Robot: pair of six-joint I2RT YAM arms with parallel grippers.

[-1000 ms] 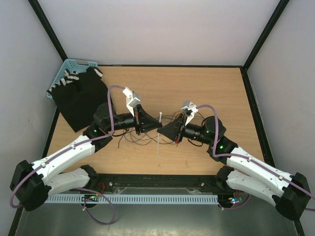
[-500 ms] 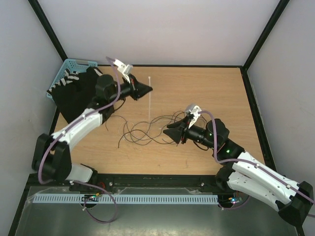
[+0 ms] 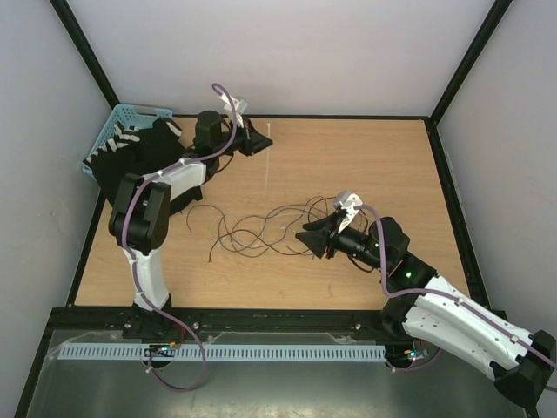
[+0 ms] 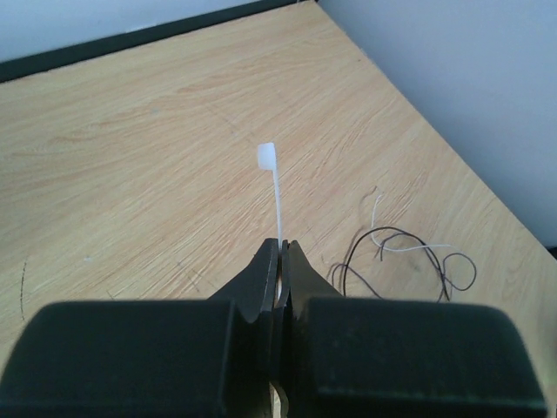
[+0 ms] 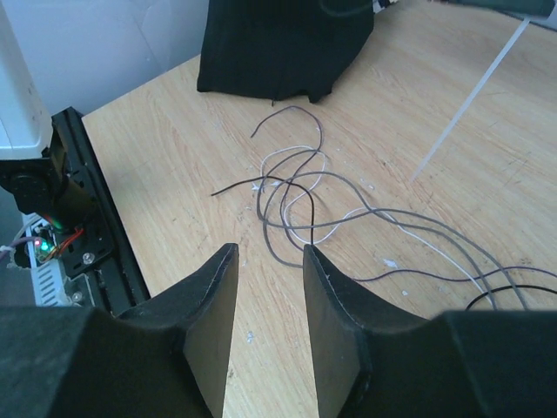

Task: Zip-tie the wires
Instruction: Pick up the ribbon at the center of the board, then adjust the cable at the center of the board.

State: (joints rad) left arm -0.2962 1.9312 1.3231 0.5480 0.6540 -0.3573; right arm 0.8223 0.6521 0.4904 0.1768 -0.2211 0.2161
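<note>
Far left, a blue basket (image 3: 122, 116) and a black cloth (image 3: 116, 178) sit at the table's (image 3: 365, 165) back corner. The left gripper (image 3: 258, 139) (image 4: 282, 248) has swung further back than half a second ago. Its jaws are clamped on one end of a white zip tie (image 3: 266, 165) (image 4: 277, 200). The wires (image 3: 257, 231) (image 4: 400, 254) (image 5: 296, 196) lie loose at mid-table, unchanged. The right gripper (image 3: 302, 237) (image 5: 268, 252), jaws apart and empty, stays at their right edge.
</note>
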